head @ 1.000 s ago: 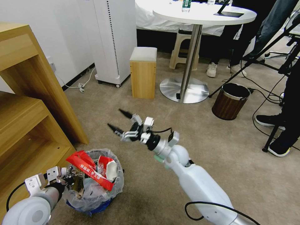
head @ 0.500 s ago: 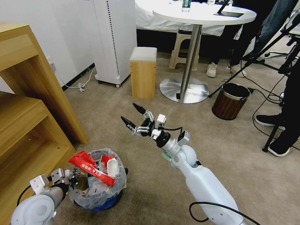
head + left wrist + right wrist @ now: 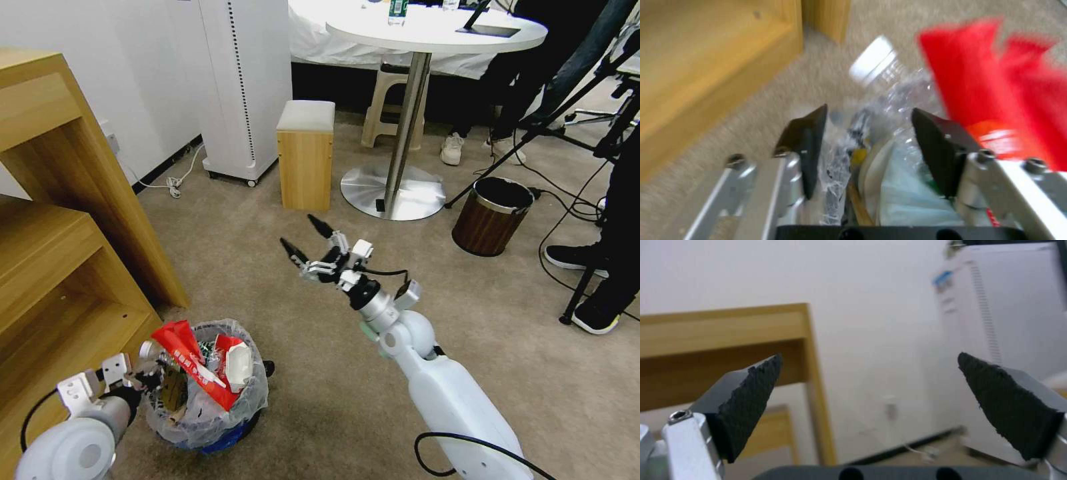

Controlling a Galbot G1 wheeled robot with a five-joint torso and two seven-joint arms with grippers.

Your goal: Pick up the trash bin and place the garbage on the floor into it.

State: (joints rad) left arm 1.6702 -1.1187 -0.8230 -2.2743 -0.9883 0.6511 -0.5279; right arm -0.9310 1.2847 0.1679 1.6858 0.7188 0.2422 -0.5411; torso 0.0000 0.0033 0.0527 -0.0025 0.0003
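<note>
Now the left gripper (image 3: 155,375) is opening over the bin (image 3: 207,427) near left on the floor (image 3: 320,413), and the right gripper (image 3: 308,239) is hanging spread wide over bare carpet.

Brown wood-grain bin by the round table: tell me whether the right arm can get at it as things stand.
Probably yes. The right end effector hangs open and empty above bare carpet, and nothing lies between it and the brown bin. A tripod leg and cables crowd the bin's far side.
</note>
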